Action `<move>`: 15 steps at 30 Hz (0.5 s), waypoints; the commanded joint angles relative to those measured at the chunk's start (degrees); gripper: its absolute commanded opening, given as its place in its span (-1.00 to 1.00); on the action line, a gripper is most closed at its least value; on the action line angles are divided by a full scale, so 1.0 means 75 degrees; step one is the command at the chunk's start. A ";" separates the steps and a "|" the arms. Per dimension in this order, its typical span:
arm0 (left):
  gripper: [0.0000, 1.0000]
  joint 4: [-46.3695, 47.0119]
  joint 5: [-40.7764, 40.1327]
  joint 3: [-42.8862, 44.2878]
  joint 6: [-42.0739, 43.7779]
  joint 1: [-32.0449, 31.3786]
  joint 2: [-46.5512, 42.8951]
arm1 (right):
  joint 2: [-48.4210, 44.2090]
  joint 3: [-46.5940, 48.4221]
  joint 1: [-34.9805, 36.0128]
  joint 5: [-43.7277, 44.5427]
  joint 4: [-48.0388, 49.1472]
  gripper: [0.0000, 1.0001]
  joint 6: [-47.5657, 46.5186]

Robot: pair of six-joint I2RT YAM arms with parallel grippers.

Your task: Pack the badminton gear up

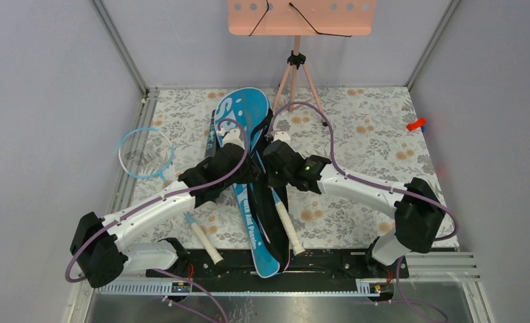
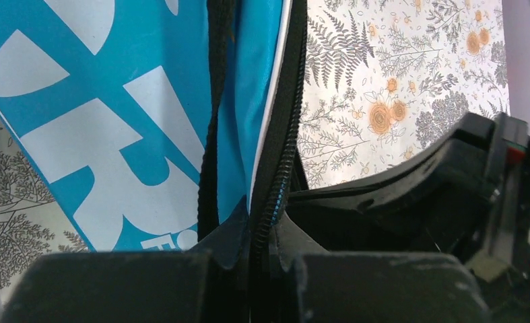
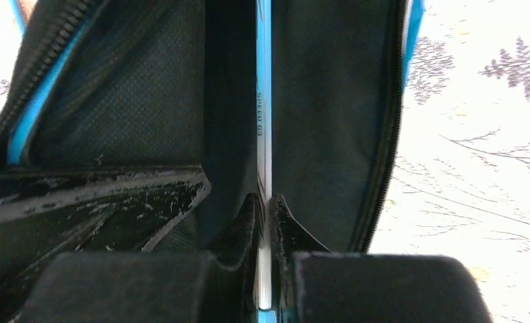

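The blue bag [image 1: 252,111] lettered SPORT lies lengthwise in the middle of the table, its side unzipped. My left gripper [image 1: 238,142] is shut on the bag's zipper edge [image 2: 275,195] and holds the flap up; in the left wrist view, the left gripper [image 2: 265,232] pinches it between its jaws. My right gripper [image 1: 277,142] reaches into the opening and is shut on a racket's thin shaft [image 3: 265,121]; its white handle [image 1: 287,227] sticks out at the near end. The second racket [image 1: 145,153] lies on the table at the left. A black tube [image 1: 211,133] lies against the bag's left side. No shuttlecocks show.
A pink tripod stand [image 1: 295,67] with a pink board stands at the back centre, with cables across it. A small red object [image 1: 416,124] lies at the far right. Metal frame posts [image 1: 120,47] rise at the back corners. The second racket's handle [image 1: 205,243] lies near the left arm's base.
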 commanded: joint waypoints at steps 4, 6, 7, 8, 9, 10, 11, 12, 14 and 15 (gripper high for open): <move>-1.00 0.0715 0.1052 -0.0617 -0.0453 -0.0181 -0.0737 | 0.0440 0.1070 -0.0449 -0.0267 0.1428 -1.00 0.0641; -1.00 0.0971 0.1376 -0.0872 -0.0580 -0.0192 -0.0779 | 0.0468 0.1086 -0.0536 -0.0354 0.1607 -1.00 0.0765; -1.00 0.1059 0.1446 -0.0957 -0.0657 -0.0193 -0.0778 | 0.0487 0.1072 -0.0585 -0.0495 0.1721 -1.00 0.0863; -1.00 0.1114 0.1657 -0.1013 -0.0696 -0.0193 -0.0777 | 0.0535 0.1068 -0.0631 -0.0563 0.1820 -1.00 0.0972; -1.00 0.1137 0.1736 -0.1046 -0.0740 -0.0193 -0.0792 | 0.0582 0.1062 -0.0636 -0.0573 0.1921 -1.00 0.1040; -1.00 0.1142 0.1753 -0.1062 -0.0787 -0.0193 -0.0840 | 0.0629 0.1028 -0.0637 -0.0557 0.2103 -1.00 0.1092; -1.00 0.1173 0.1809 -0.1064 -0.0796 -0.0193 -0.0912 | 0.0692 0.0931 -0.0637 -0.0558 0.2306 -1.00 0.1216; -1.00 0.1227 0.1888 -0.1064 -0.0787 -0.0200 -0.0998 | 0.0760 0.0797 -0.0637 -0.0519 0.2626 -1.00 0.1411; -1.00 0.1390 0.2083 -0.1064 -0.0805 -0.0204 -0.1187 | 0.0902 0.0523 -0.0637 -0.0376 0.3194 -1.00 0.1864; -1.00 0.1492 0.2219 -0.1080 -0.0814 -0.0204 -0.1282 | 0.0987 0.0433 -0.0631 -0.0259 0.3478 -1.00 0.1939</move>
